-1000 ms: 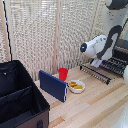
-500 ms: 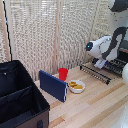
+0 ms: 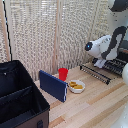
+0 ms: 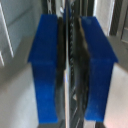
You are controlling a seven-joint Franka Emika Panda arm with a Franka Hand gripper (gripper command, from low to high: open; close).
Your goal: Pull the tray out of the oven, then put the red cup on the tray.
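Tray [image 3: 111, 66] clamped edge-on between closed gripper [image 4: 68, 60] pads, at the oven [image 3: 121, 64] mouth; red cup [image 3: 63, 74] well apart. Best pulled straight and level, avoiding the door handle [image 3: 95, 74].

The exterior view stands off the wooden table [image 3: 95, 102], raised a little, looking across and down toward the pale slatted blind behind; the arm [image 3: 107, 45] sits at about 3 o'clock. The wrist view looks out between two blue fingers [image 4: 47, 65], very near blurred dark bars. What the views share is the gripper close to the dark bars
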